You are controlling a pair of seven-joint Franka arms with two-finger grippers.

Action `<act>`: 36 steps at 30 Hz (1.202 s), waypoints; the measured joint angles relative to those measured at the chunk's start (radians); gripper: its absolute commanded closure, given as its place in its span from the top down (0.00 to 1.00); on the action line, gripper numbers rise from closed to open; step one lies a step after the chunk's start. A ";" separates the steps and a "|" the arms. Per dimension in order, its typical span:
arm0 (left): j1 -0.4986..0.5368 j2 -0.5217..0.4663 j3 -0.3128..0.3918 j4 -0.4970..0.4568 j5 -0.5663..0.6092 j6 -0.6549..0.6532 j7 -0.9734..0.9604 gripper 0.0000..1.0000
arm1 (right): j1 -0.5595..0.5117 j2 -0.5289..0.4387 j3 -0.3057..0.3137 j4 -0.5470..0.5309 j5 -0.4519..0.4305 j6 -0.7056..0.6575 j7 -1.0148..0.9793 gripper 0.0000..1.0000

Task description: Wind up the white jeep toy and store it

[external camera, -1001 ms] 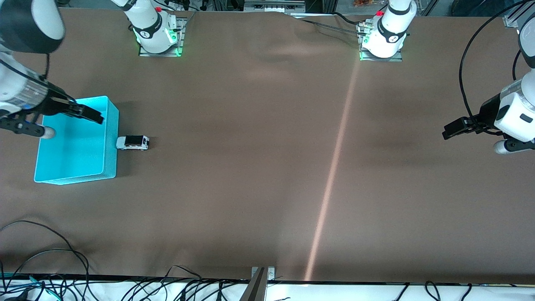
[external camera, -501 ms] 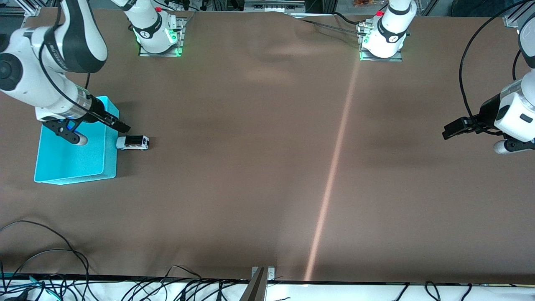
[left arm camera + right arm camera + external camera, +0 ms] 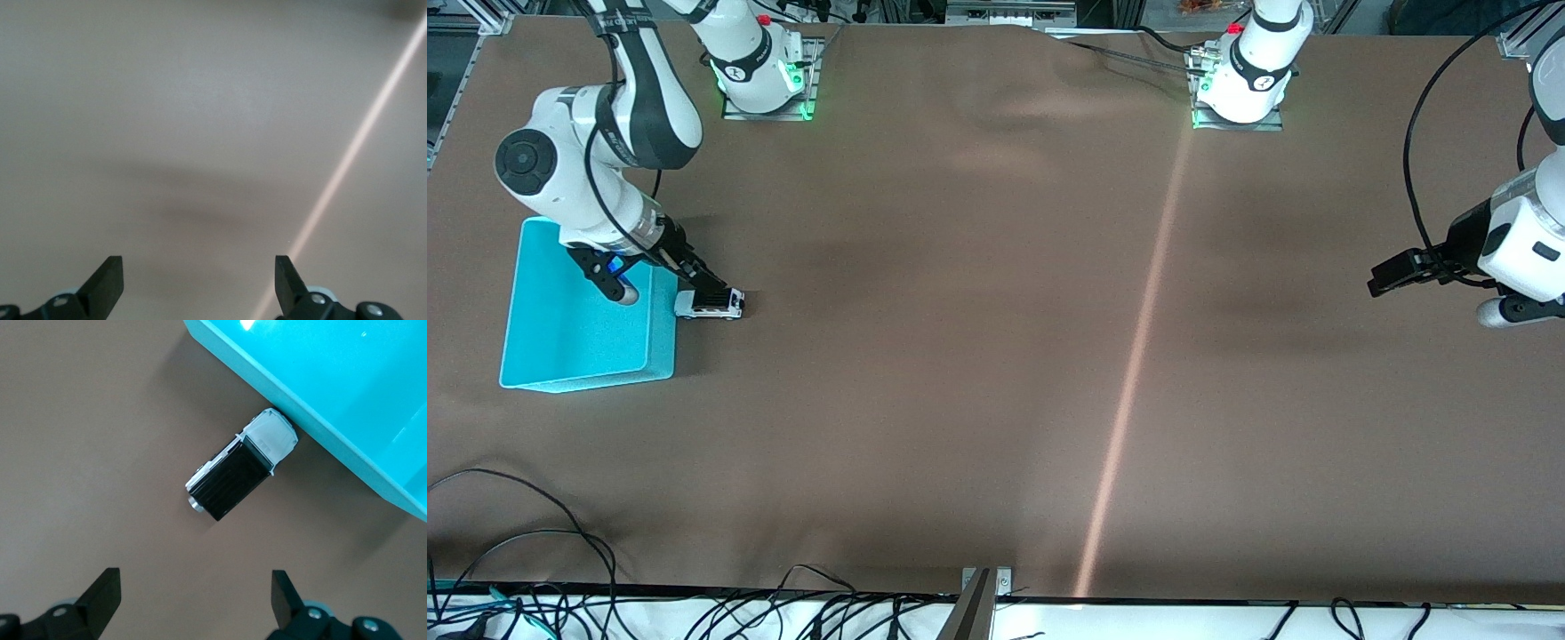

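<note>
The jeep (image 3: 710, 304) (image 3: 241, 465) sits on the table, its nose touching the bin's (image 3: 660, 342) (image 3: 347, 393) wall. The right gripper (image 3: 710, 291) (image 3: 193, 597), fingers spread wide, has dropped from over the bin to just above the jeep. The left gripper (image 3: 1383, 279) (image 3: 200, 280) waits, open.

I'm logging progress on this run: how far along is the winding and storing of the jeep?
Nothing looks done yet: the white jeep toy sits on the table, its nose against the outer wall of the turquoise bin, not in it. In hand: the right pincer is over the jeep, fingers open and apart from it in the right wrist view. The left pincer waits open at its end of the table. Grasping, winding and storing remain.
</note>
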 measured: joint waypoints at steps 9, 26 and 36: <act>0.000 0.000 -0.001 0.000 0.000 0.000 0.000 1.00 | -0.028 0.024 -0.013 -0.074 0.000 0.151 0.034 1.00; -0.001 0.000 -0.001 -0.001 0.000 0.000 0.000 1.00 | -0.047 0.106 -0.029 -0.124 0.000 0.375 0.261 1.00; -0.001 0.000 -0.001 -0.002 0.000 0.000 0.000 1.00 | -0.047 0.178 -0.029 -0.126 0.000 0.460 0.328 1.00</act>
